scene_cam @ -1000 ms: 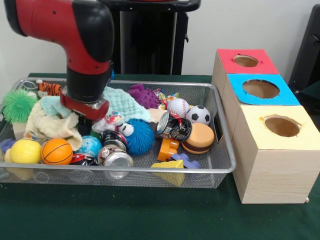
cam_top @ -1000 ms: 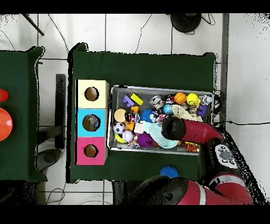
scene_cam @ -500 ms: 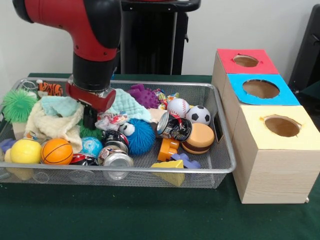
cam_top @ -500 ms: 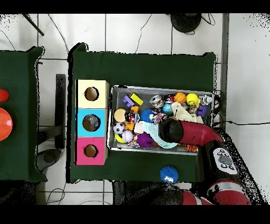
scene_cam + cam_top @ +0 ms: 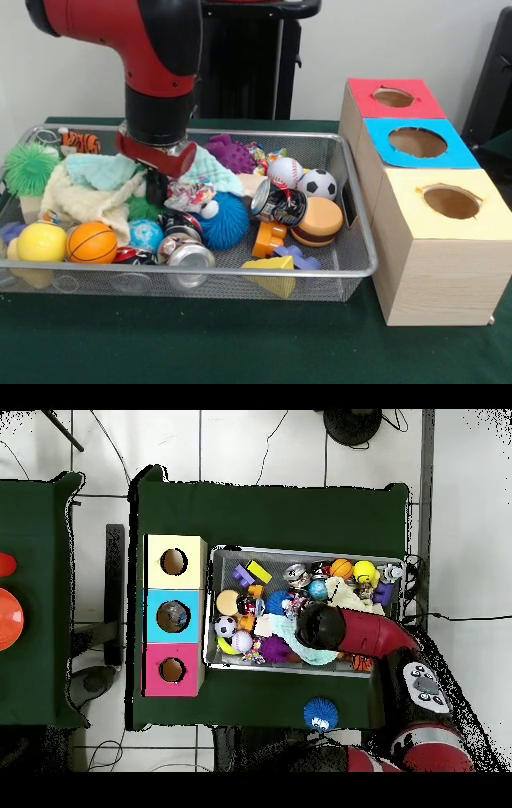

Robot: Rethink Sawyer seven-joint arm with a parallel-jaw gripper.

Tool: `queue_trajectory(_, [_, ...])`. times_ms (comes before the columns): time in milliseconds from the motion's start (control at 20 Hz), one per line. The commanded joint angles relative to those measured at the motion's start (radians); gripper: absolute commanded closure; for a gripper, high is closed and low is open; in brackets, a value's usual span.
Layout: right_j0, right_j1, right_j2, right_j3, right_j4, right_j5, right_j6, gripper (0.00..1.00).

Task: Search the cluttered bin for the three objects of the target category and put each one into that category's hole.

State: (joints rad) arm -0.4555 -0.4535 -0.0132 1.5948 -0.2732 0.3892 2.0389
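The red and black arm hangs over the wire bin (image 5: 352, 268), its gripper (image 5: 157, 186) low among cloths and toys — whether its fingers are apart or together cannot be told — while baseball (image 5: 285, 172) and soccer ball (image 5: 318, 183) lie near the three-holed box (image 5: 416, 200)

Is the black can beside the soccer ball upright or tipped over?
Tipped: the black can lies on its side, its round silver end facing sideways.
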Motion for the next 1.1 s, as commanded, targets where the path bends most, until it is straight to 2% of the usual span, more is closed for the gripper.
queue_trajectory(50, [-0.033, 0.118, 0.177, 0.138, 0.118, 0.081, 0.100, 1.00])
queue_trajectory(300, [0.059, 0.122, 0.083, 0.102, 0.097, 0.044, 0.129, 1.00])
queue_trajectory(700, [0.136, 0.138, -0.006, 0.057, 0.065, -0.007, 0.147, 1.00])
queue_trajectory(1100, [0.144, 0.093, -0.027, 0.041, 0.077, 0.061, 0.101, 1.00])
